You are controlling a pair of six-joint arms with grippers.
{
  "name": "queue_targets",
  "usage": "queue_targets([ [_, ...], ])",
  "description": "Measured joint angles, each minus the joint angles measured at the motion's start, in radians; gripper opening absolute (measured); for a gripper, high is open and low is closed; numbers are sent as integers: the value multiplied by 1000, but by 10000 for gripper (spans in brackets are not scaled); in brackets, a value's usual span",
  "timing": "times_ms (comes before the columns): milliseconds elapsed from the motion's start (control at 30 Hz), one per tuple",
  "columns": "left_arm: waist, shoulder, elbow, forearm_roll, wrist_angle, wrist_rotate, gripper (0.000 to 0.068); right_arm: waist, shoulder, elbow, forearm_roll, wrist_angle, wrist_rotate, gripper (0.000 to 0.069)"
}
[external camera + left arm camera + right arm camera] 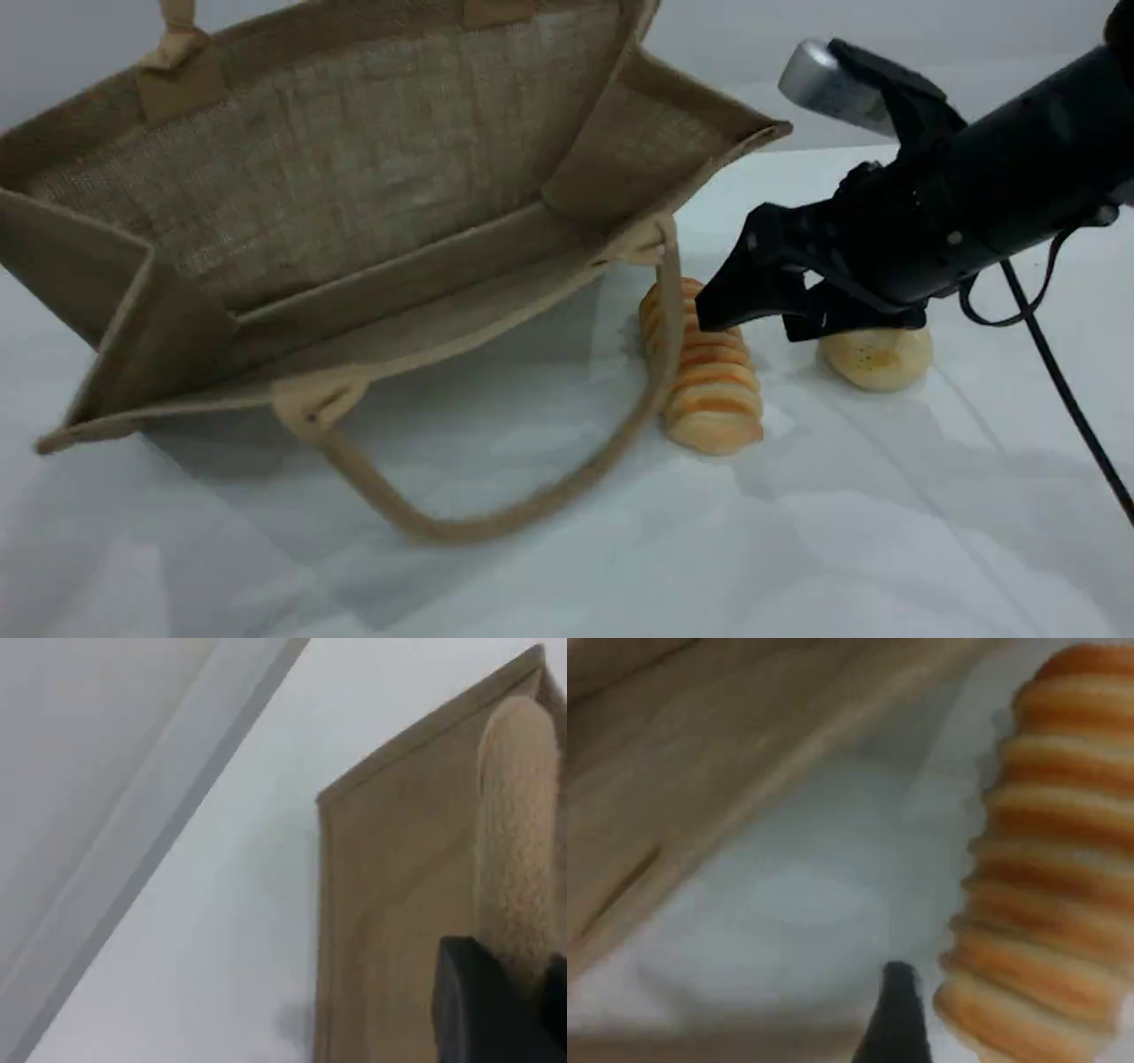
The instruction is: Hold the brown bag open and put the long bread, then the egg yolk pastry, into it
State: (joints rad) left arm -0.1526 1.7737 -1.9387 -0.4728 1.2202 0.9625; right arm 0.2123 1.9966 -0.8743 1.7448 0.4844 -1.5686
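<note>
Scene view is showing the brown bag [354, 177] tipped with its mouth gaping toward the camera, its far side lifted up out of the top of the frame and its near edge sitting low over the white surface [797, 549]. One thick rope handle [496, 523] is hanging from the near edge in a loop that is drooping onto the surface and running just in front of the long bread [709, 381]. The long bread is lying on the surface just in front of the bag's right corner, and the egg yolk pastry [877, 357] is sitting a little further right, apart from it. The right gripper [753, 301] is reaching in from the right, hanging over the far end of the long bread with its fingers spread apart and holding nothing. Right wrist view is showing a dark fingertip [895, 1019] just left of the striped loaf, with the bag's edge off to the left. Left wrist view is showing the left gripper [500, 1010] with its fingers clamped together on the bag's other rope handle [518, 824], the bag's outer panel lying behind it.
</note>
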Motion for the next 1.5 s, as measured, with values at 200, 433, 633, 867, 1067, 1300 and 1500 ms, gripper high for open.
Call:
queue_targets([
  [200,0,0,0,1,1,-2,88,0,16,-21,0,-7,-1,552],
  [433,0,0,0,1,1,-5,88,0,68,-83,0,-16,-1,552],
  [633,0,0,0,1,1,-15,88,0,158,-144,0,-9,-1,552],
  [867,0,0,0,0,1,-15,88,2,240,-180,1,2,-1,552],
  [1067,0,0,0,-1,1,-15,88,22,241,-180,3,-9,-1,452],
  [1300,0,0,0,-1,1,-15,88,27,238,-179,-2,13,-1,98],
  [1500,0,0,0,-2,0,-15,88,7,147,-178,-2,-71,-1,94],
])
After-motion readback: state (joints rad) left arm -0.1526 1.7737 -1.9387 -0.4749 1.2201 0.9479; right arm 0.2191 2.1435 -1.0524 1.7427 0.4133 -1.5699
